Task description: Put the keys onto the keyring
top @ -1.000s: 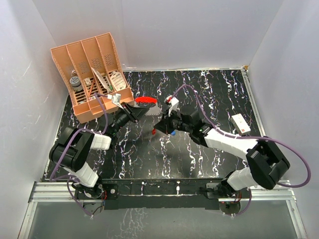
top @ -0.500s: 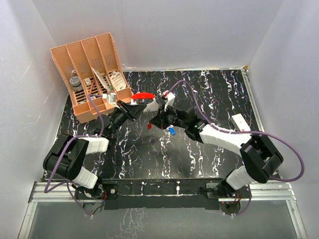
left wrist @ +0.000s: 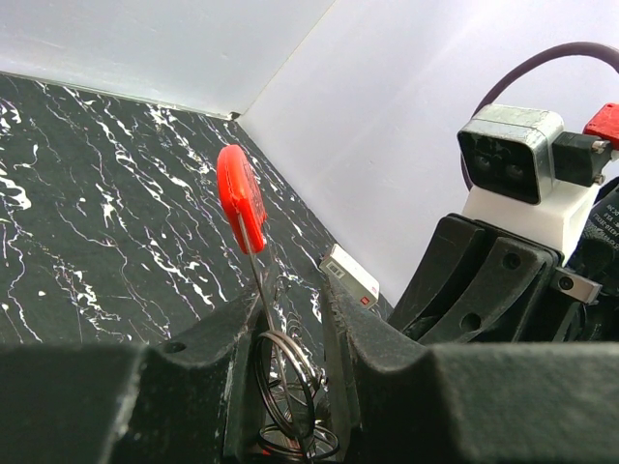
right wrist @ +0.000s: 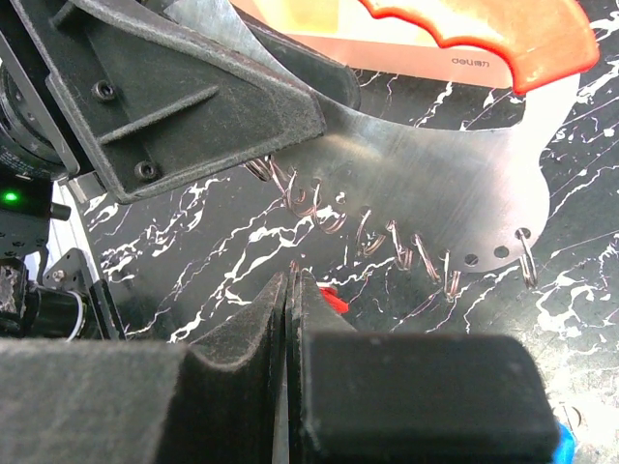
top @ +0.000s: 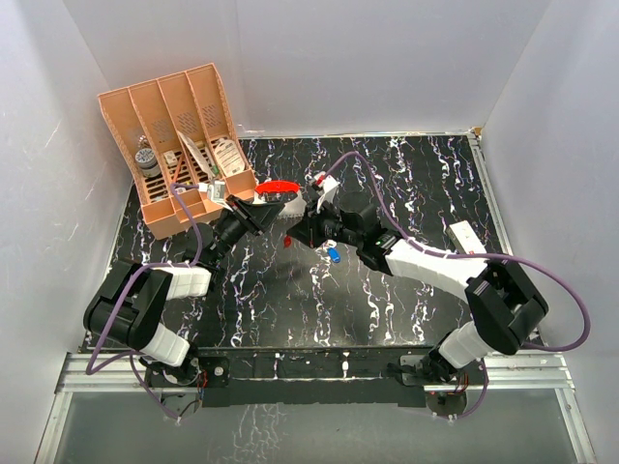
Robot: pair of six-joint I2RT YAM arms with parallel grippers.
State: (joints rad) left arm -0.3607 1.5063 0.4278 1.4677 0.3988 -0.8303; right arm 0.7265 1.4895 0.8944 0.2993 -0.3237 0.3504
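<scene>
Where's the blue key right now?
In the top view the blue key lies loose on the table near its centre, just on the near side of the right arm's wrist, to the right of the right gripper.

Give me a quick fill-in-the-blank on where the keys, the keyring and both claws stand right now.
1. The left claw holds the keyring, whose top edge is ___.
2. The right claw is ___ on the red key.
3. The blue key lies loose on the ___, in neither claw.
Missing words: red; shut; table.
</scene>
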